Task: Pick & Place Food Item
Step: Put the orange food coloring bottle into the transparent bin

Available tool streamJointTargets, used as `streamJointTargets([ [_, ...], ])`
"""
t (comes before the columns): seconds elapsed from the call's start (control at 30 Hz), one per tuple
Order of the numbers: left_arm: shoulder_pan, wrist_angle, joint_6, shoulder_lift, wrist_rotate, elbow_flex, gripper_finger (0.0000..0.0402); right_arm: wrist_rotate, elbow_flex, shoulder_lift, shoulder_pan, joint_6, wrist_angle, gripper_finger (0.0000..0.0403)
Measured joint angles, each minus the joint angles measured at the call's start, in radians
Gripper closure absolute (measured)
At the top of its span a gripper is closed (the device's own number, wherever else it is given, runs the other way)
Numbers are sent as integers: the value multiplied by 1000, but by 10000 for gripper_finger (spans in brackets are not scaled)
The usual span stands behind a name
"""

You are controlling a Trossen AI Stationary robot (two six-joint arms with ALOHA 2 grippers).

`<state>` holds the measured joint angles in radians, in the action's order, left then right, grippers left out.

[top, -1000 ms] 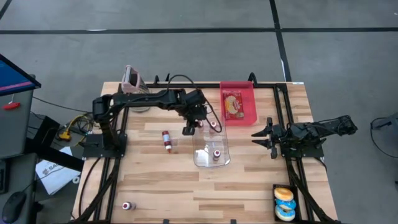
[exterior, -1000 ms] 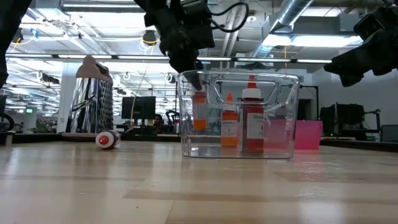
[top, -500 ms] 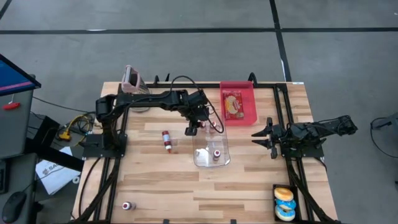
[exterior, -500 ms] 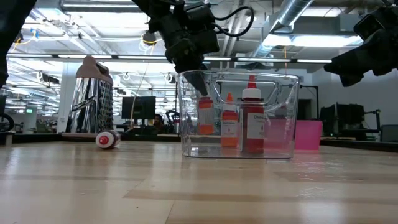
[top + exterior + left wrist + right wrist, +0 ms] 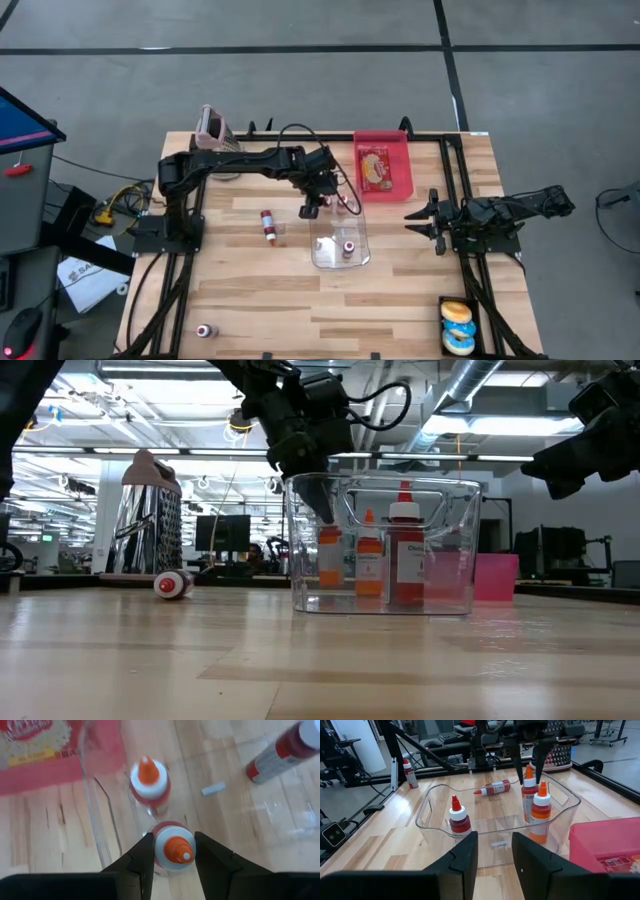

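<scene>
Left gripper [image 5: 173, 851] has sunk lower into clear bin [image 5: 339, 240] since earlier frame. Jaws clamp orange-capped sauce bottle [image 5: 173, 851], upright, apparently near bin floor. Right gripper [image 5: 425, 221] idle, jaws part-open, empty.

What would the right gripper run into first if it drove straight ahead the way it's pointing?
Probably the near wall of the clear bin, straight ahead of the right gripper; behind it stands a sauce bottle. Depth is hard to judge.
</scene>
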<state>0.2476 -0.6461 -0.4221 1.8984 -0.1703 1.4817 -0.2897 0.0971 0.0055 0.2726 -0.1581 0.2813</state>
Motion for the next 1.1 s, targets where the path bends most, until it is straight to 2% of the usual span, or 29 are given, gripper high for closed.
streamJointTargets([
  [0.73,3,-2,0,18,-24,1,293,0,0,0,0,0,0,290],
  [0.93,2,-1,1,18,-30,1,267,0,0,0,0,0,0,290],
  [1.1,2,-1,0,18,-30,1,271,0,0,0,0,0,0,290],
])
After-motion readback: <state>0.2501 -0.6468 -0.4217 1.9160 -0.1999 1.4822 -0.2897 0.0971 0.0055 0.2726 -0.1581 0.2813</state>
